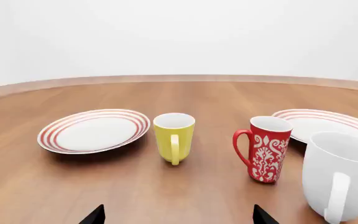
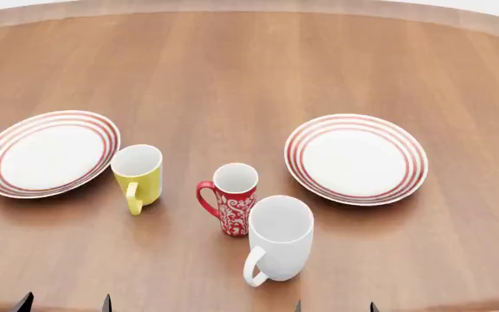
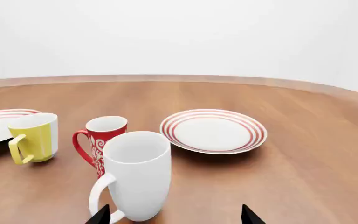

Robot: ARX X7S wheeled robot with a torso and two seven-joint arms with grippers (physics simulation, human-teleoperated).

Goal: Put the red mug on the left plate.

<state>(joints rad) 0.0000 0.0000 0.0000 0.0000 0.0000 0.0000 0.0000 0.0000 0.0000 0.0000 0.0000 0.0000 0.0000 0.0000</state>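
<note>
Nearest the robot, only dark fingertip points poke into view at the bottom edge of the head camera: the left gripper [image 2: 63, 303] sits with its tips spread wide and nothing between them, and the right gripper [image 2: 334, 305] is likewise spread apart and holding nothing. Both hang at the near edge of the wooden table [image 2: 249, 71], well short of the crockery.

First thing in front of them is the white mug [image 2: 277, 239], upright, tallest of the three, handle turned toward the robot. Just behind it and slightly to the left stands the red mug [image 2: 233, 203], upright on the bare wood, white swirls on its body, white inside, loop handle pointing left. It is very close to the white mug; whether the two touch I cannot tell. From the left wrist camera the red mug [image 1: 265, 148] shows clearly with a sliver of table between it and the yellow one.

Left of it, a little apart, the yellow mug [image 2: 138, 176] stands upright, handle toward the robot. Just beyond that mug's left side lies the left plate [image 2: 49, 153], red-ringed, flat, nothing on it. Over on the right, a little apart from the red mug, lies the right plate [image 2: 355, 158], a match for the first
</note>
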